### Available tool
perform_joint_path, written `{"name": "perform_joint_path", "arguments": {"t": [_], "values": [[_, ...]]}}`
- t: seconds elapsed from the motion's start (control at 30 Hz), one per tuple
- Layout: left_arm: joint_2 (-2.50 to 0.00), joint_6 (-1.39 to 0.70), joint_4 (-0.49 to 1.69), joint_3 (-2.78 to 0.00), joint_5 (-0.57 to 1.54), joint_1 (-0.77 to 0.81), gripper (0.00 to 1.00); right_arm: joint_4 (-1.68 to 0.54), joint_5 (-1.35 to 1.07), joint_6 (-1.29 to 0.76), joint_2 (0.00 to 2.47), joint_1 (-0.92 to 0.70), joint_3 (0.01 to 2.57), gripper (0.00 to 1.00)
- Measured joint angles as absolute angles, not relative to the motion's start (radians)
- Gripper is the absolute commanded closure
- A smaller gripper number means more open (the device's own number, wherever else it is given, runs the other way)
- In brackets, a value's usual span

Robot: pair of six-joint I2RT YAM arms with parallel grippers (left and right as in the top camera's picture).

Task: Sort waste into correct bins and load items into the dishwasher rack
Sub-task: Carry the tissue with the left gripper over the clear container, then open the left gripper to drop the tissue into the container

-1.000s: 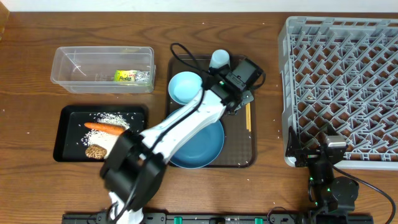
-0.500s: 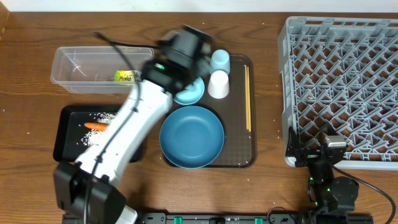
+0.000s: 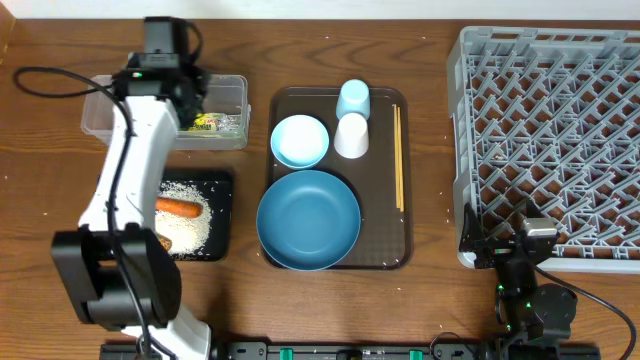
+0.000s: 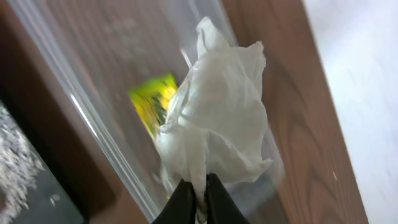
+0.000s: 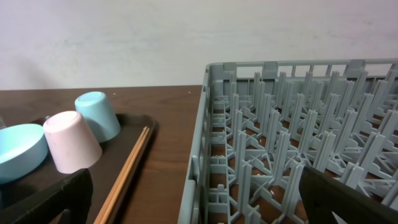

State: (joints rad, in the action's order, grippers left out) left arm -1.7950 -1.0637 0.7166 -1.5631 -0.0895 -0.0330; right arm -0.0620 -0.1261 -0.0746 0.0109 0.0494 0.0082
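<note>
The left gripper (image 4: 199,200) clamps the tissue (image 4: 217,118) over the tub (image 4: 118,56), wrapper (image 4: 151,102) below it; the right gripper (image 5: 196,202) stands wide apart, rack (image 5: 280,124) just ahead.

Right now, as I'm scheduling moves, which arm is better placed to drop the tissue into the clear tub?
Left. The left end effector is shut on the tissue, over the clear tub; the right end effector sits open beside the rack, holding nothing.
</note>
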Motion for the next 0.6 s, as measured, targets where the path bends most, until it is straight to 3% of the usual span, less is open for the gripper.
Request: {"name": "perform_joint_path", "arguments": {"t": [0.03, 0.07, 0.1, 0.13, 0.2, 0.33, 0.6], "values": [[-1.806, -1.071, 0.716, -1.563, -0.089, -0.05, 0.88, -0.062, -0.126, -0.075, 0.011, 0.049, 0.008, 0.01], [-1.816, -1.075, 0.716, -1.563, -0.089, -0.061, 0.76, -0.062, -0.126, -0.075, 0.011, 0.049, 0.008, 0.01], [-1.825, -1.077, 0.717, -1.563, -0.089, -0.07, 0.6, -0.062, -0.126, -0.075, 0.011, 0.049, 0.008, 0.01], [-1.832, -1.085, 0.716, -1.563, -0.088, -0.075, 0.34, -0.062, -0.126, -0.075, 0.011, 0.049, 0.008, 0.01], [-1.845, -1.103, 0.715, -1.563, -0.086, -0.078, 0.19, -0.062, -0.126, -0.075, 0.011, 0.049, 0.008, 0.01], [-1.854, -1.115, 0.715, -1.563, -0.083, -0.077, 0.02, -0.062, -0.126, -0.075, 0.011, 0.049, 0.008, 0.01], [-1.848, -1.0, 0.719, -1.563, -0.007, -0.074, 0.02, -0.062, -0.126, -0.075, 0.011, 0.049, 0.008, 0.01]]}}
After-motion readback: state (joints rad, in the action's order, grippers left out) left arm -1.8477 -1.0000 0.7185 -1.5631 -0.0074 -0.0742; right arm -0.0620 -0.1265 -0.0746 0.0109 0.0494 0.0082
